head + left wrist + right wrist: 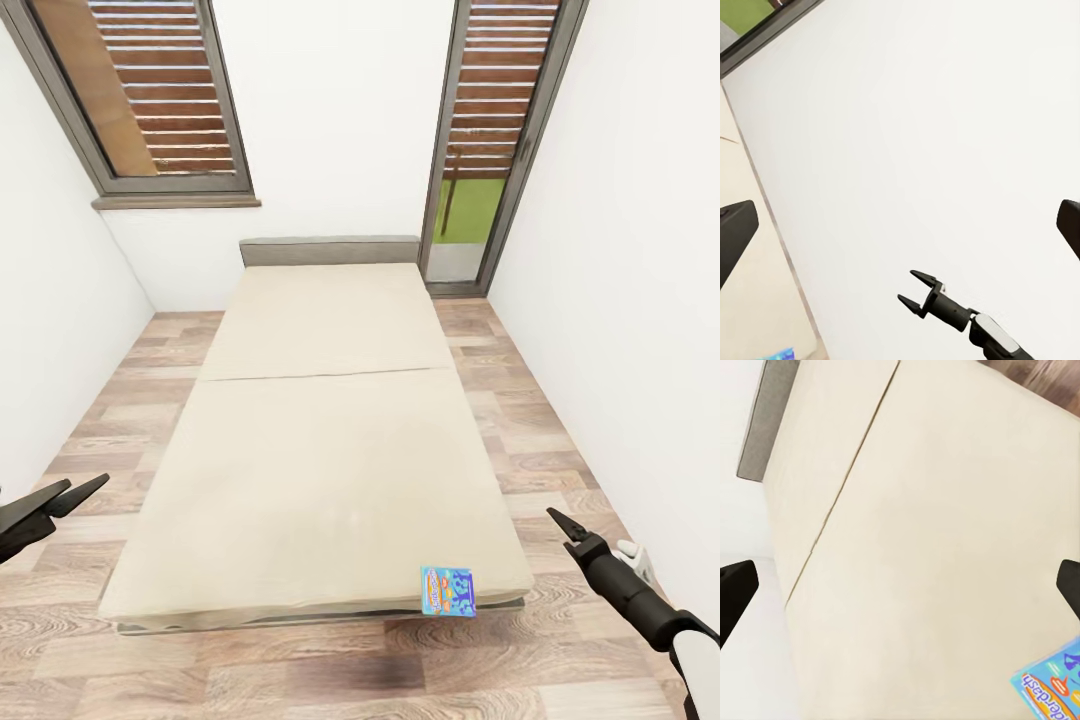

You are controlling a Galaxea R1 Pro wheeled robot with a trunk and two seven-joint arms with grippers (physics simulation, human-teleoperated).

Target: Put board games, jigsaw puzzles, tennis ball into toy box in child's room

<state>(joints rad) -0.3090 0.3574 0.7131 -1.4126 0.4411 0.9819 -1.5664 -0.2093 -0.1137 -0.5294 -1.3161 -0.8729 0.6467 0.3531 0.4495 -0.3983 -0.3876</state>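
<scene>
A small blue printed board game box (449, 590) lies at the lower right of the big cream bed (320, 440). The left gripper (82, 491) and right gripper (562, 524) are open and hold nothing. This game is not picked up yet.

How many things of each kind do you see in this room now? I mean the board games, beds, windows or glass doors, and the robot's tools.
Board games: 1, a blue board game at the near right corner of the bed
Beds: 1, the bed
Windows or glass doors: 2, the window and the glass door
Tools: 2, the left tool and the right tool
Total: 6
</scene>
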